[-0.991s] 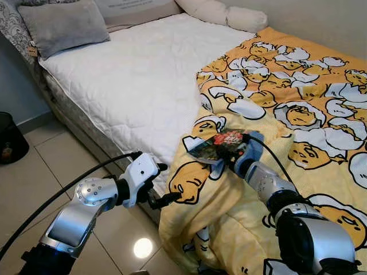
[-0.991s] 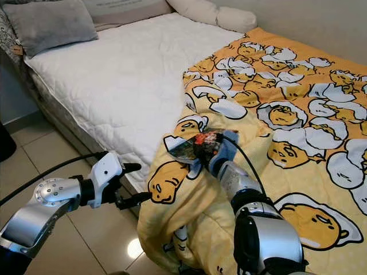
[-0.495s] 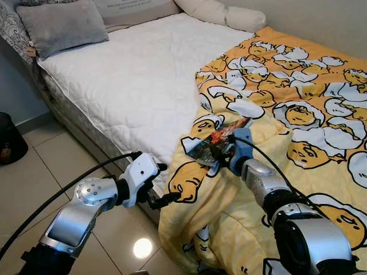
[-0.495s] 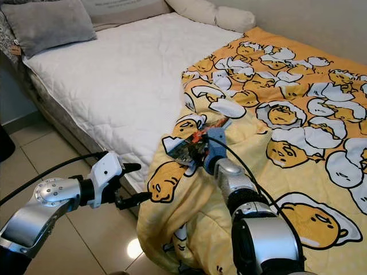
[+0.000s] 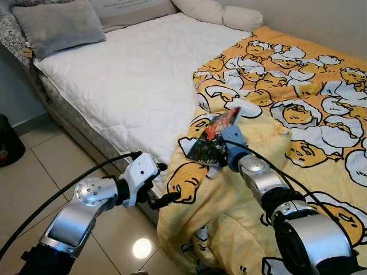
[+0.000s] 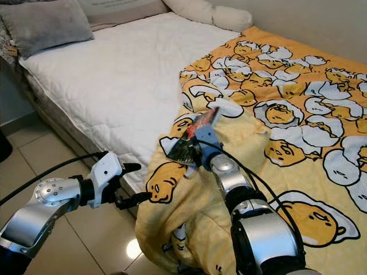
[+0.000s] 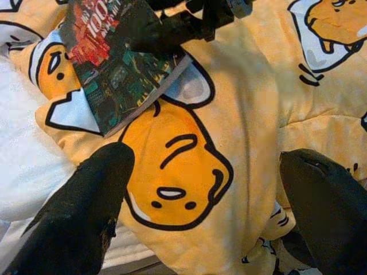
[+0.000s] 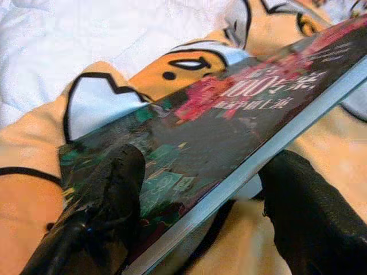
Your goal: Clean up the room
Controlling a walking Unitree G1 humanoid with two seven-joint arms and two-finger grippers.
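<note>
Bed (image 5: 143, 86): white quilted mattress cover lying exposed across its left part. Grey pillow (image 5: 57, 26) sitting at the head end; white bolster (image 5: 221, 12) lying along the far edge. Yellow cartoon-print blanket (image 5: 298, 114) covering the right part, hanging over the near edge toward the tiled floor (image 5: 34, 166).

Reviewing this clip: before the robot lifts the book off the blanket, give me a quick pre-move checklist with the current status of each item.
1. Right gripper shut on the book: ok, fingers on both faces.
2. Book clear of the blanket: not ok, its lower edge rests on the folds.
3. Grip firm enough for lifting: cannot tell.
4. Left gripper out of the way: ok, open beside the blanket's hanging edge.
5. Blanket not caught in the grip: cannot tell.
</note>
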